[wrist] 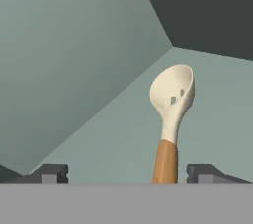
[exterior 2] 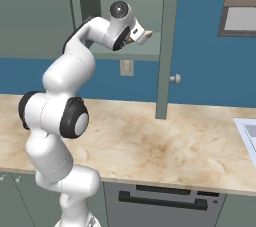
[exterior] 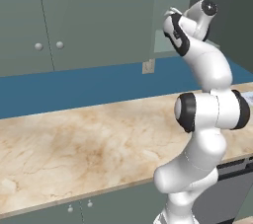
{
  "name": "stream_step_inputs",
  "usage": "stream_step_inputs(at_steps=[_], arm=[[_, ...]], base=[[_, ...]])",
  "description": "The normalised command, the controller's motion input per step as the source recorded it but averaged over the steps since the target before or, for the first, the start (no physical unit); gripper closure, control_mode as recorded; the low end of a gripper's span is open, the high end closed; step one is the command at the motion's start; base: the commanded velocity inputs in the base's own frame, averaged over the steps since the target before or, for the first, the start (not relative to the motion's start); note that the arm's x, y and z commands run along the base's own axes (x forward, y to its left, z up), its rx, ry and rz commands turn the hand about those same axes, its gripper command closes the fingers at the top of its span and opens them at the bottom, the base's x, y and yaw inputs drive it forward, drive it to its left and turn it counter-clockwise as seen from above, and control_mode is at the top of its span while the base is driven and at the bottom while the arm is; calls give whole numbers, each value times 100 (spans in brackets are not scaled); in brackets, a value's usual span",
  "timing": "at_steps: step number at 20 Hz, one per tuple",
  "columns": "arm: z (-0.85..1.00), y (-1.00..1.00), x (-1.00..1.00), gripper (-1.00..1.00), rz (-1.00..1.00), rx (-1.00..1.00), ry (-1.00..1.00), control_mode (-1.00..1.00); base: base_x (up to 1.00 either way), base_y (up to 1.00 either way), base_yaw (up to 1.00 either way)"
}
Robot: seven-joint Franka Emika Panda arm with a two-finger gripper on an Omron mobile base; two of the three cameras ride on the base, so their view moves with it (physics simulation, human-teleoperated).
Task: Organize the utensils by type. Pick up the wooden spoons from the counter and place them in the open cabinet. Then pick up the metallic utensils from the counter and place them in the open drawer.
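Open tool frames wooden spoon inside cabinet.

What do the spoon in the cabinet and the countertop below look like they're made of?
The cream-bowled spoon with an orange-brown handle looks like matte wood: the handle has a warm, unglossy tone, though the pale bowl could be painted or plastic. The beige slab counter looks like polished marble, judging by its brown veining; being rendered, it could be laminate.

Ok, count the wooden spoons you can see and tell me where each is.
1. One wooden spoon is inside the open cabinet, over its shelf, between the open gripper's fingertips, with neither tip touching it. A second spoon may be hidden from these cameras.
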Motion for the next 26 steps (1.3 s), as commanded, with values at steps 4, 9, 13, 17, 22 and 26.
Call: stream_step_inputs(at_steps=[4, 9, 13, 17, 22, 26], arm=[[0, 4, -6, -100, -2, 0, -16, -100], [4, 7, -14, -100, -6, 0, -9, -100], [0, 0, -64, -100, -8, 0, -4, -100], [31, 0, -81, -100, -4, 0, 0, -100], [36, 0, -97, -100, 0, 0, 6, -100], [9, 0, -100, -100, 1, 0, 12, -100]], base=[[0, 0, 0], [0, 0, 0], [0, 0, 0], [0, 0, 0], [0, 0, 0], [0, 0, 0]])
